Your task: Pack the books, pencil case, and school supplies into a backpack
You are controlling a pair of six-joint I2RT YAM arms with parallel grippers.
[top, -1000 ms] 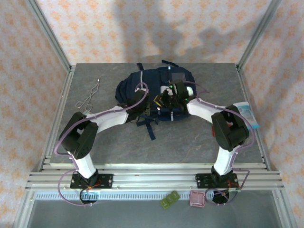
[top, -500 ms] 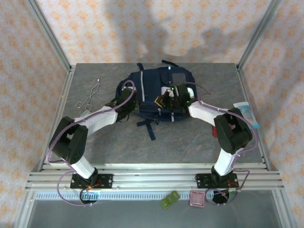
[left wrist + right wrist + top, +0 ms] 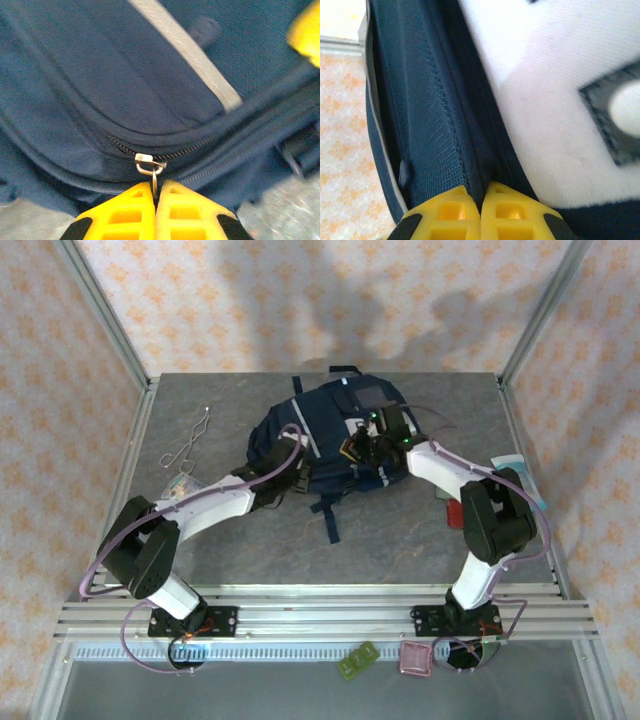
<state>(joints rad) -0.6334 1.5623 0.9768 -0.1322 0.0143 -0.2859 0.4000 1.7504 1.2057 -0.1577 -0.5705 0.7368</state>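
Looks like the zip stage is happening here. The backpack (image 3: pixel 330 430) is lying flat toward the far middle of the table (image 3: pixel 400 540), straps trailing toward the arms. The left gripper (image 3: pixel 156 186) is pinching fully closed on the little metal zipper pull (image 3: pixel 148 163), with just the ring caught between the yellow tips. The right gripper (image 3: pixel 481 189) is also clamping down all the way, on a fold of navy fabric along the seam next to the white panel.

If I were driving this, I'd be dragging the pull along the curve of the zipper track rather than yanking it away from the bag, because that thin ring is looking easy to lose from the fingertips. The right side should be holding the fabric taut as an anchor so the bag isn't sliding along with the pull.

Pose-wise, the left arm is reaching out long and low, elbow out to its own side, forearm running diagonally into the bag's near edge. The right arm is folding up at the elbow and reaching back across onto the top of the bag
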